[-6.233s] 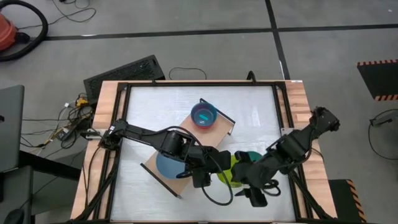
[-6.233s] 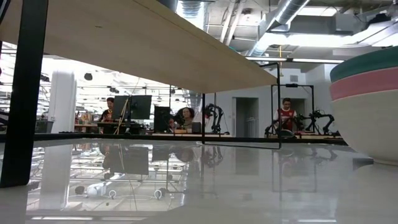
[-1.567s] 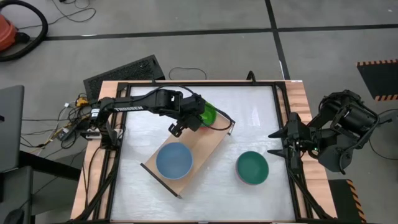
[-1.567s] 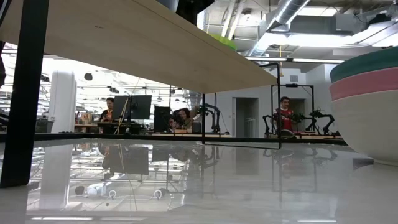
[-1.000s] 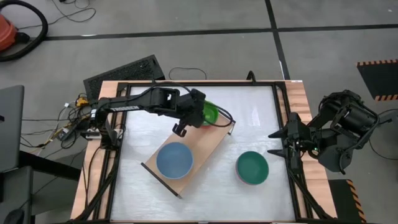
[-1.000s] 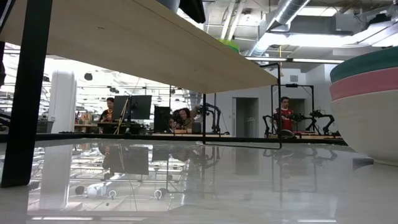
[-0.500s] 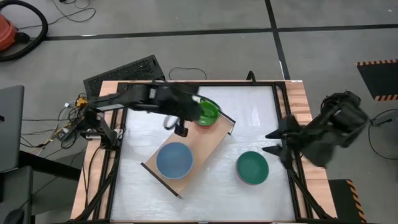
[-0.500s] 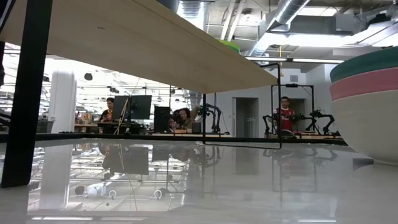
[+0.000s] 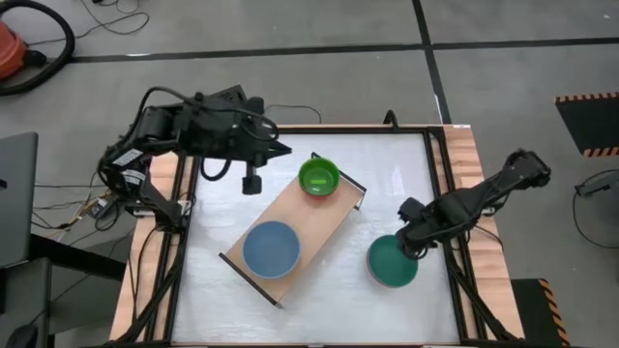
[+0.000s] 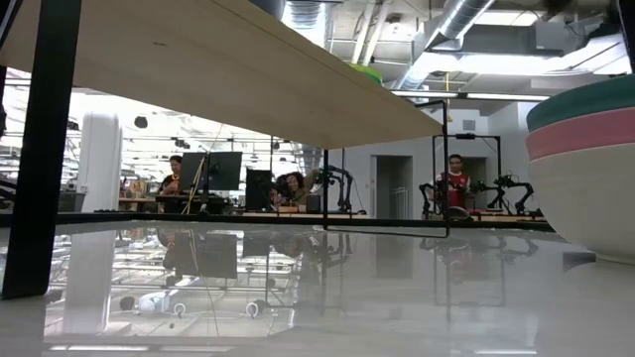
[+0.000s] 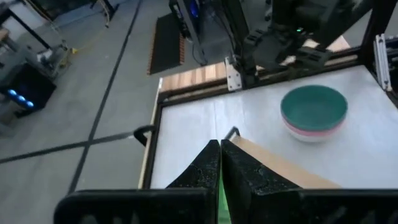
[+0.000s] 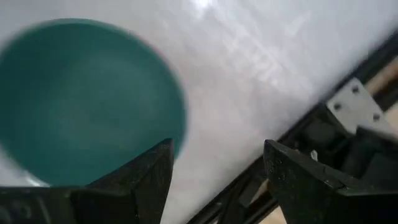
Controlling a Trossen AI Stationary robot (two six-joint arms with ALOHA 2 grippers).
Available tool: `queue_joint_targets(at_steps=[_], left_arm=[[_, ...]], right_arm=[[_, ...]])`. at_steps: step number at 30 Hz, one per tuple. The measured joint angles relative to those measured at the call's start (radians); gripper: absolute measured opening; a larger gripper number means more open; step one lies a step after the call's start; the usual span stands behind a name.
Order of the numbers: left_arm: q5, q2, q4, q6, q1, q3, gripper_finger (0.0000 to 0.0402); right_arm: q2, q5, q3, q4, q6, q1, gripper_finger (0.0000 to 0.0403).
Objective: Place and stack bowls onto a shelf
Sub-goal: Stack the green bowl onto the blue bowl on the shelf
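The light-wood shelf stands slantwise in the middle of the table. A lime green bowl sits on its far right end and a blue bowl on its near left end. A teal bowl stands on the table to the shelf's right, stacked on a pink and a cream one. My left gripper is shut and empty, raised over the table's far left, left of the lime bowl. My right gripper is open above the teal bowl's far right rim.
Black frame rails and wooden edges border the white table. A dark keyboard lies on the floor beyond the far left corner. In the low view the shelf board spans overhead, and people sit in the room behind.
My left gripper has drawn back from the lime green bowl toward the table's far left corner; the bowl stays on the shelf's far right end. My right arm has swung in from the table's right edge and brought its gripper over the teal bowl's far right rim.
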Motion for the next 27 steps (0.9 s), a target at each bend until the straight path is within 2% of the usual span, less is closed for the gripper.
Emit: queue_joint_targets(at_steps=[3, 9, 13, 18, 23, 27], left_arm=[[0.014, -0.007, -0.034, -0.009, -0.001, 0.000, 0.0016], [0.116, -0.007, -0.084, -0.009, -0.002, -0.001, 0.0068], [0.111, -0.007, -0.086, 0.005, -0.003, -0.001, 0.0104], [0.041, -0.007, -0.091, -0.006, -0.003, -0.001, 0.0126], [0.034, -0.007, -0.091, -0.005, -0.003, -0.001, 0.0128], [0.031, -0.007, -0.091, -0.005, -0.003, -0.001, 0.0128]], right_arm=[[-0.056, -0.034, -0.115, 0.087, 0.073, -0.013, 0.0276], [-0.171, -0.046, -0.290, 0.297, 0.191, -0.021, 0.0276], [-0.184, -0.046, -0.340, 0.335, 0.201, -0.012, 0.0276], [-0.149, -0.048, -0.362, 0.368, 0.163, 0.004, 0.0273], [-0.109, -0.089, -0.391, 0.448, 0.126, 0.007, 0.0230], [-0.087, -0.096, -0.398, 0.462, 0.114, 0.007, 0.0163]])
